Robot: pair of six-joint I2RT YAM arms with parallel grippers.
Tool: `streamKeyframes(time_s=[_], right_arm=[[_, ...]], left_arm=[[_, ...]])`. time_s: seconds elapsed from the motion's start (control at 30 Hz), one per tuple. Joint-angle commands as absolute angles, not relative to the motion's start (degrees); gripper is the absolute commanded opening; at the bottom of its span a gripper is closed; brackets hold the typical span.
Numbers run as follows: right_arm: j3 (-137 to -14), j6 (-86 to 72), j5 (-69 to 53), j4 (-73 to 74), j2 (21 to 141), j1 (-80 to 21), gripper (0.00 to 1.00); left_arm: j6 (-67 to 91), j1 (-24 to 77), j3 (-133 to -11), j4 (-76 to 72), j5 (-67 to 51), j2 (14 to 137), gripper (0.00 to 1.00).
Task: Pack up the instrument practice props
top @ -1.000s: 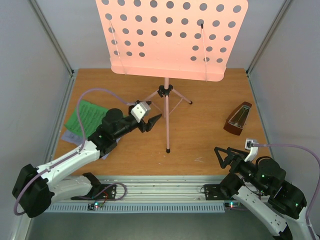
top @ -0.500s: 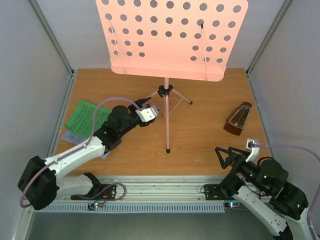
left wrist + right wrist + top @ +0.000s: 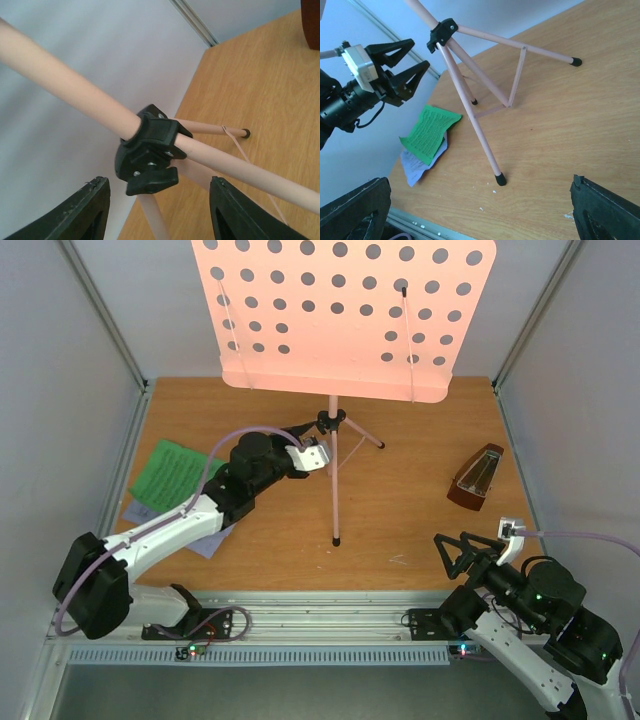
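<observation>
Left gripper (image 3: 416,54) part open; music stand (image 3: 340,320) hub (image 3: 150,145) just ahead at 1 o'clock, pole (image 3: 334,490) upright; left arm nearer than right

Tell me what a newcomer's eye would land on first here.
The pink perforated music stand dominates, standing centre rear on its tripod. The left gripper is open and aimed at the stand's black hub clamp, close to it but not touching. Green and pale blue sheets lie at the left, and the metronome stands at the right.
</observation>
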State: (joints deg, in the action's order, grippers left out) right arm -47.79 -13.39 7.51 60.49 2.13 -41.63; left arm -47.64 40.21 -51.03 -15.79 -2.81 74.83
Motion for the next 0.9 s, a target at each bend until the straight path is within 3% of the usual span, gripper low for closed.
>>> streamKeyframes(time_s=[0.0,0.87], right_arm=[[-49.1,-12.1,8.2,60.7,2.3,-41.6,0.98],[-50.1,-12.4,9.1,63.2,1.2,-41.6,0.98]], left_arm=[[-51.2,40.3,-53.2,-15.0,-3.1,76.6,0.54],[-52.1,40.4,-54.6,-18.2,1.9,80.5,0.26]])
